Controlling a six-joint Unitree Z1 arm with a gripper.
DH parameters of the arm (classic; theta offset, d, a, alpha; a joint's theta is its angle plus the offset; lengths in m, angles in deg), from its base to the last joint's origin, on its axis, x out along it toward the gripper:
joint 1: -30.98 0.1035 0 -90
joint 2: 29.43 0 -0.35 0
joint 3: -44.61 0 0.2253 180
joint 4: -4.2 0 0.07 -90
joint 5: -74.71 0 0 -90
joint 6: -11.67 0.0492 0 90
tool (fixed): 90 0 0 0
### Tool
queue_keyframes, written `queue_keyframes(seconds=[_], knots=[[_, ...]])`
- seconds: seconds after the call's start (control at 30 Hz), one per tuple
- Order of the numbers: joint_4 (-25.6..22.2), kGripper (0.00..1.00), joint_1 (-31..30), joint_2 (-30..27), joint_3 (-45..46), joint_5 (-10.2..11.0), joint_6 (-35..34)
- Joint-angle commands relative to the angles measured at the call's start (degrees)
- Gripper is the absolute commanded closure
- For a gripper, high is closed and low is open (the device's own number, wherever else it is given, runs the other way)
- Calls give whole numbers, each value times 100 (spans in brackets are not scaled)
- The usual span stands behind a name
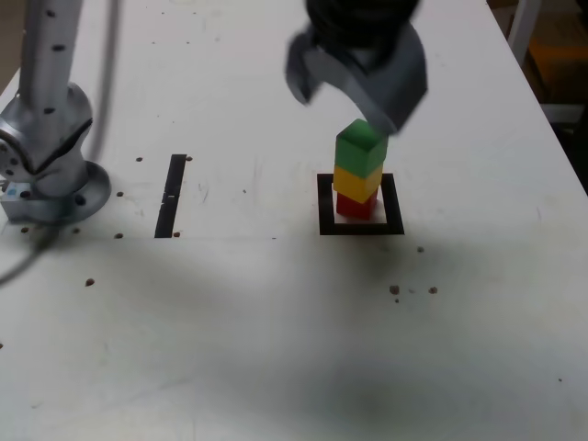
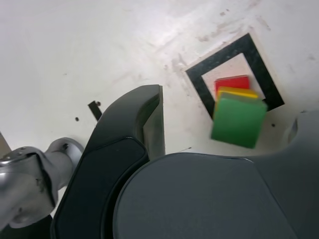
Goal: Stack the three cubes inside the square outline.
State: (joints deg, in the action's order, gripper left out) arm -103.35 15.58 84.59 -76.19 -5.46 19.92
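As I judge it, the stacking itself is done, and the step in hand is getting my tool (image 1: 349,103) clear without disturbing the cubes. Its jaws stand spread wide and hold nothing. One finger's tip shows close by the green cube (image 1: 361,147) in the exterior view, and I cannot tell for certain whether a slight touch remains. The red cube (image 1: 356,208) sits on the desk (image 1: 230,322) inside the square outline (image 1: 326,207), toward its near side in the exterior view; the yellow cube (image 1: 358,184) rests on it, and the green one tops the pile. The three are not turned quite alike — their corners don't line up — but the column stands, and nothing in either view shows it toppling. What the next move calls for, I'd say, is a slow, straight lift with my jaws kept apart, and no swing sideways until both fingers are well above the green cube. The risk is plain enough: a finger brushing that top block could drag it off or twist the whole pile. Once I'm clear of it, I would leave the stack alone — squaring up the corners hardly seems worth the danger of a knock.
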Motion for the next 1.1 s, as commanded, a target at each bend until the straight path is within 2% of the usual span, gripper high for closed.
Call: queue_keyframes(seconds=[0.0, 0.13, 0.23, 0.33, 0.43, 0.53, 0.63, 0.73, 0.8, 0.9, 1.07], knots=[[-91, 0, 11, -427, 151, -42, 3], [-73, 0, 171, -1736, 1479, -307, -22], [-4, 0, 351, -2209, 2225, -326, -171], [322, 0, 531, -2520, 3141, -420, -423], [927, 0, 587, -2641, 3857, -648, -610], [1824, 0, 587, -2738, 4538, -1052, -753], [2339, 0, 583, -2779, 4905, -1403, -911], [2627, 0, 582, -2641, 5267, -1839, -1281], [2700, 0, 582, -2518, 5416, -2021, -1488], [2725, 0, 582, -2372, 5537, -2172, -1678], [2816, 0, 583, -2315, 5678, -2271, -1736]])
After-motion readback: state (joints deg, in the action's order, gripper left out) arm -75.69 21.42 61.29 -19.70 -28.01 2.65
